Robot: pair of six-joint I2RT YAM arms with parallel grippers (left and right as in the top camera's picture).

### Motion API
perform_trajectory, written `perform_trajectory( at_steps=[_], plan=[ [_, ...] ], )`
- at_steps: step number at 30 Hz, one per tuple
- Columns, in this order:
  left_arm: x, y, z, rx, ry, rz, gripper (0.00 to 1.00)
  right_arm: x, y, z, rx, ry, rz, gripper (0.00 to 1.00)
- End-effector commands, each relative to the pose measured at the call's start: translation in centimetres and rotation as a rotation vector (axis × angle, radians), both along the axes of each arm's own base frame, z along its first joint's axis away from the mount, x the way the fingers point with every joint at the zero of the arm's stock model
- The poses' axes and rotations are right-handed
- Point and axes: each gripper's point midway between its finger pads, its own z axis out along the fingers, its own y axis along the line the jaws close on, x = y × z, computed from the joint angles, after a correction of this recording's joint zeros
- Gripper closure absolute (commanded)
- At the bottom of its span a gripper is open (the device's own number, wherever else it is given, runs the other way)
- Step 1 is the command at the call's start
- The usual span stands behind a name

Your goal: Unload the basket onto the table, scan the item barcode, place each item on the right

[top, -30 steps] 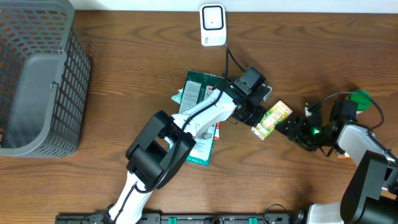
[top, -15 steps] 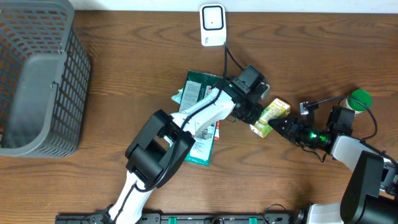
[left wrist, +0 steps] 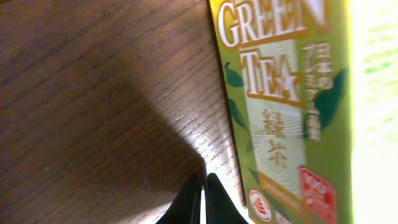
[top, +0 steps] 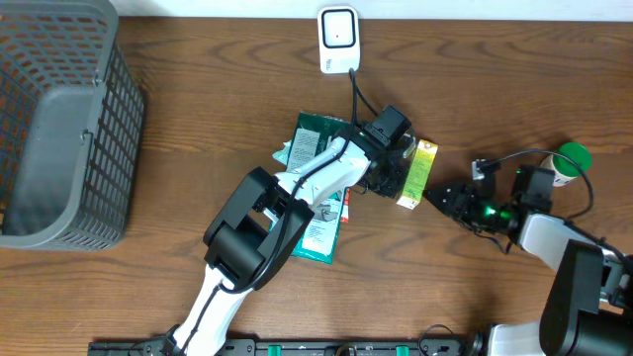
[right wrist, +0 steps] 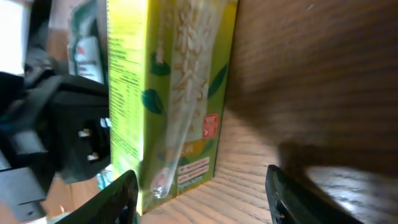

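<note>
The item is a green tea carton point(top: 416, 171), standing on the table right of centre. It fills the right side of the left wrist view point(left wrist: 280, 106). My left gripper point(top: 398, 179) is shut with nothing in it, fingertips pressed together point(left wrist: 202, 198) low on the wood just left of the carton. My right gripper point(top: 437, 197) is open just right of the carton. In the right wrist view the carton point(right wrist: 168, 93) stands ahead of the spread gripper point(right wrist: 199, 199), its near corner close to the left finger point(right wrist: 121, 196). No barcode shows. A white scanner point(top: 337, 40) stands at the back edge.
Green packets point(top: 315, 188) lie under my left arm. A grey mesh basket point(top: 59, 119) takes up the left end. A green-capped bottle point(top: 569, 158) stands at the far right, behind the right arm. The left arm's black cable point(top: 358, 91) loops toward the scanner.
The carton has swung from a slant to nearly straight and shifted left against my left gripper. My right gripper has moved left after it, jaws narrowing slightly. The left gripper stayed shut.
</note>
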Motion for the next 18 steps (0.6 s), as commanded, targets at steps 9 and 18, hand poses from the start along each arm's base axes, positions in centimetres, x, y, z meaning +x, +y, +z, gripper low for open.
perform_trajectory(
  at_steps=[9, 18],
  plan=[
    [2.9, 1.7, 6.4, -0.069, -0.100, 0.074, 0.93, 3.8, -1.1, 5.3, -0.410, 0.062, 0.004, 0.35],
    [6.6, 9.7, 15.1, -0.011, -0.252, 0.379, 0.92, 5.2, -0.7, 9.6, -0.584, 0.105, -0.069, 0.35]
  ],
)
